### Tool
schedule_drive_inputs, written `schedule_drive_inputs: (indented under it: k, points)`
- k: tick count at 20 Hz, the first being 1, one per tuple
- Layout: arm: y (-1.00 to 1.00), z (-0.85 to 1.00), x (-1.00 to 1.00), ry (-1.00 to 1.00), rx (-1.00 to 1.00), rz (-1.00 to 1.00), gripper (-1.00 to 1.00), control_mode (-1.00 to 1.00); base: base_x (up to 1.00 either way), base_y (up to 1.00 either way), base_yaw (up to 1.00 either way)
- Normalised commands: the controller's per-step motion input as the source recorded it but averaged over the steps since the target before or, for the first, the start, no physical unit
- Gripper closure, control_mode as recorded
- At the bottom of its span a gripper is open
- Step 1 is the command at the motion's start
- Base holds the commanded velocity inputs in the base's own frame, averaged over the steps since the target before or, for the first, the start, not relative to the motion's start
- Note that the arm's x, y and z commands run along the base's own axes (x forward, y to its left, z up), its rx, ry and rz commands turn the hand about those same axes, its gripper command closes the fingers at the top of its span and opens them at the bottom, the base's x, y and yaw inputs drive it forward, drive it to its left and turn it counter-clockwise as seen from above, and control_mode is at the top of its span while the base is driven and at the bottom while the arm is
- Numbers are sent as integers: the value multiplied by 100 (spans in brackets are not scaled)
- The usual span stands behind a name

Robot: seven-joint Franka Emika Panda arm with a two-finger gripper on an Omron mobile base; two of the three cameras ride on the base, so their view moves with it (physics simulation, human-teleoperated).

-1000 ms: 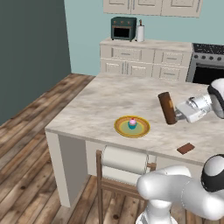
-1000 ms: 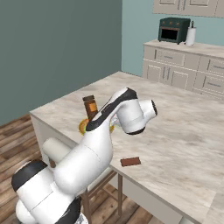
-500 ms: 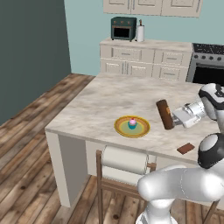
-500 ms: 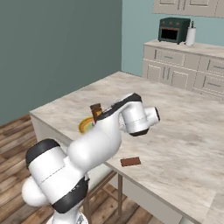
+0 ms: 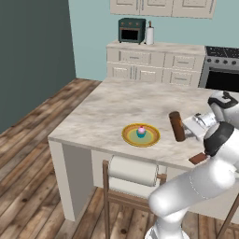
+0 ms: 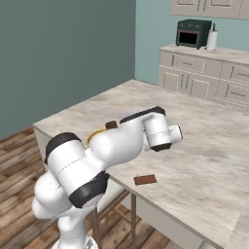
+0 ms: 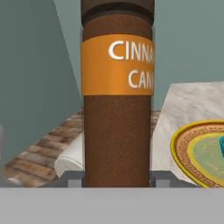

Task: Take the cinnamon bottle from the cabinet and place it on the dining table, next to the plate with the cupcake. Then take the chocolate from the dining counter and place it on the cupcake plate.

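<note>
The cinnamon bottle (image 5: 177,126), dark brown with an orange label, stands nearly upright low over the dining table (image 5: 116,107), a short way right of the plate (image 5: 141,136). My gripper (image 5: 188,126) is shut on the bottle's lower body from the right. In the hand view the cinnamon bottle (image 7: 117,109) rises between my fingertips (image 7: 74,179), and the plate (image 7: 199,153) lies to its right. The cupcake (image 5: 141,130) sits in the plate's middle. The chocolate (image 5: 198,158) lies near the table's front edge, and the chocolate (image 6: 145,180) lies just right of my arm. Whether the bottle's base touches the table, I cannot tell.
A chair (image 5: 133,186) with a white roll on its back stands against the table's front edge below the plate. At the back, a counter with drawers (image 5: 154,60) carries a dark toaster oven (image 5: 131,30) and a paper towel roll (image 5: 150,35). A stove (image 5: 223,70) is at far right.
The bottle has come down toward the table top and turned from tilted to nearly upright, still in my gripper. Plate, cupcake and chocolate have stayed put.
</note>
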Motion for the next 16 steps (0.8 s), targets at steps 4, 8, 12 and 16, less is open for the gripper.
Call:
schedule_drive_inputs:
  k: [4,8,12,16]
  points:
    - [-15,-21,18,-24,11,6,100,-100,0,0,0]
    - [-12,-16,28,-13,1,0,100,-100,0,0,0]
    - [-5,-12,33,-1,-1,0,100,-100,0,0,0]
    - [0,-14,37,0,-5,0,100,-100,0,0,0]
